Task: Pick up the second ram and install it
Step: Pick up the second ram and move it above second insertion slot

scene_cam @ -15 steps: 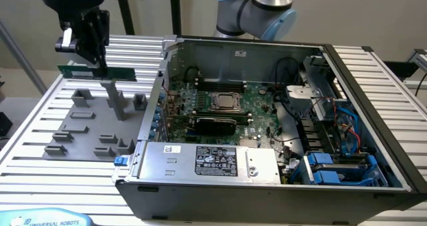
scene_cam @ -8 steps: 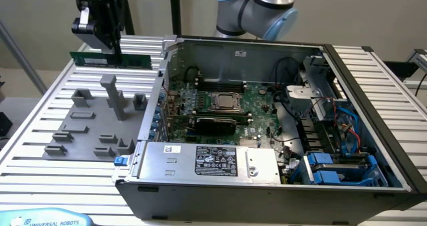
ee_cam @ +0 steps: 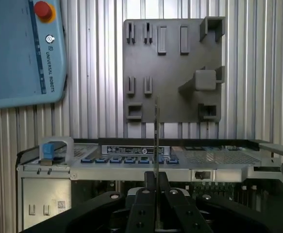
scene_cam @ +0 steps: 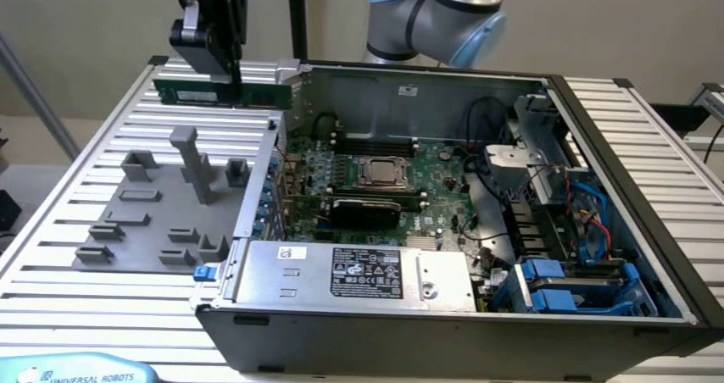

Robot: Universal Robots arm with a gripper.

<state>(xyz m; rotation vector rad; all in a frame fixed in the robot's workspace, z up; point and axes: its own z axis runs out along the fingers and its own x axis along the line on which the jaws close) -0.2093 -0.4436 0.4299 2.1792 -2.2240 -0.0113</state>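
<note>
The slatted table (scene_cam: 102, 302) carries a grey holder plate (scene_cam: 158, 218), an open computer case (scene_cam: 453, 336) and a teach pendant (scene_cam: 80, 370).

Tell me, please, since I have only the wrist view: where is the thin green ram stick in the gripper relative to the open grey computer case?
Observer: In the exterior view, the thin green ram stick hangs outside the open grey computer case. It is just off the case's wall on the exterior view's left, above the ribbed metal table.
Operator: Thank you. How does it sit in the gripper?
Observer: The gripper is shut on its upper edge near the middle, and the stick's long side is level.
Operator: Is the board exposed?
Observer: Yes, the large green motherboard lies uncovered inside the case, with a square metal processor socket near its middle.
</note>
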